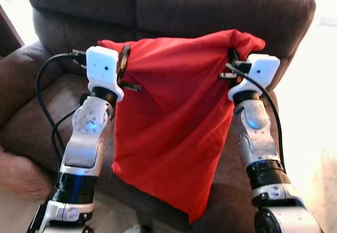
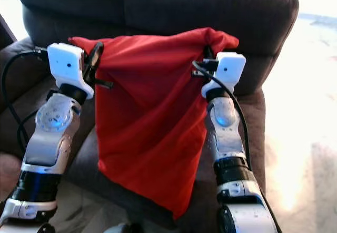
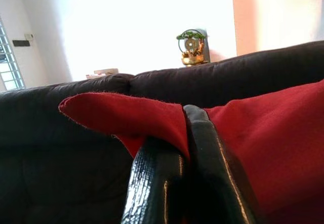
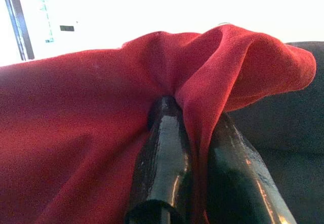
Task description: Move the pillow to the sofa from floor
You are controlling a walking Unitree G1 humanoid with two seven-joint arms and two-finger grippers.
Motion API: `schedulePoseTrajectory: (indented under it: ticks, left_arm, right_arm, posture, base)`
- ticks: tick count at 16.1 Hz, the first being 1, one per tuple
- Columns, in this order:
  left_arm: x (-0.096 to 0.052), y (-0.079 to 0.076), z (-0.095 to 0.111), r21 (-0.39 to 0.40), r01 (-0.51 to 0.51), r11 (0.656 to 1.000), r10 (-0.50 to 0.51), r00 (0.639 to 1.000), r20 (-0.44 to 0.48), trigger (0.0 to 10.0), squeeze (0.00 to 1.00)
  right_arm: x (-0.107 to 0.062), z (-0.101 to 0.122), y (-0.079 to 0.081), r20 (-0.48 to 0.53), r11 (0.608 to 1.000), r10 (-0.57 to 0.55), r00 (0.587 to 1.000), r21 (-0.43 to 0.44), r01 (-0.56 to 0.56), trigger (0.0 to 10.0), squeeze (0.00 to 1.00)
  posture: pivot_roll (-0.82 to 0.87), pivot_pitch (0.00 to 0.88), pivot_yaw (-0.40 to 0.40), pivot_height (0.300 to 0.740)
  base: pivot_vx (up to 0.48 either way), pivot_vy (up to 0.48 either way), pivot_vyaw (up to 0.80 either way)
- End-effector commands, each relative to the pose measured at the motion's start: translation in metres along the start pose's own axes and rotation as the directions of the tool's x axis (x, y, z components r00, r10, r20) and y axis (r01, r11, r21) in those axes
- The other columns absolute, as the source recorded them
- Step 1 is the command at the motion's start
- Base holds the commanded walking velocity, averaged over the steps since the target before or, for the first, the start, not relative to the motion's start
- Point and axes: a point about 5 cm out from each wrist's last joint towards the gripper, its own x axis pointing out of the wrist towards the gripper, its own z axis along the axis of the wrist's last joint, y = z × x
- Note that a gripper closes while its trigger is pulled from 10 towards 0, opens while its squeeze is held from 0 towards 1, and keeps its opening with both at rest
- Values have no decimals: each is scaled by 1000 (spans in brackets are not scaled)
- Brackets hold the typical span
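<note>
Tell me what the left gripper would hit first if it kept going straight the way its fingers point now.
Probably the sofa's backrest. The left gripper, shut on the red pillow's corner, points at that dark cushion, though depth is hard to judge.

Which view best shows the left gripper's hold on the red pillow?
Left wrist view: the left gripper pinches the red pillow corner between its fingers. Eye views show that gripper beside the hanging pillow; the right wrist view shows the right gripper clamping the opposite corner.

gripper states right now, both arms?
Left gripper: shut on one top corner of the red pillow.
Right gripper: shut on the pillow's other top corner, held up before the sofa.
</note>
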Motion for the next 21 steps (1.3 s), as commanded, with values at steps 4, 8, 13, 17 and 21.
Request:
schedulePoseTrajectory:
  ticks: [4, 8, 13, 17, 21]
  left_arm:
    - [-2, 3, -2, 8, -11, 1000, 11, 1000, -6, 10000, 0]
    - [2, 3, -22, -82, 2, 997, -8, 997, -75, 10000, 0]
    - [6, -2, -66, -82, 65, 995, -86, 953, -292, 10000, 0]
    - [5, 4, -77, -60, 31, 998, -50, 936, -348, 10000, 0]
    - [10, 8, -83, -63, 6, 998, -28, 934, -357, 10000, 0]
  right_arm:
    - [6, 20, -3, 91, 1000, -12, 996, 8, 11, 10000, 0]
    - [7, 10, -1, 34, 1000, -6, 999, 4, 6, 10000, 0]
    - [10, -24, -7, -150, 997, -68, 986, 17, 71, 10000, 0]
    - [9, -38, -2, -205, 999, -27, 978, 28, 34, 10000, 0]
    - [10, -44, 1, -234, 999, -22, 972, 31, 30, 10000, 0]
  posture:
    - [182, 144, 1, 740]
    - [176, 140, 2, 740]
    - [180, 141, -2, 740]
    - [181, 140, -4, 740]
    - [184, 138, -7, 740]
  base:
    - [317, 0, 0]
    - [62, 0, 0]
    - [0, 0, 0]
    - [0, 0, 0]
    - [0, 0, 0]
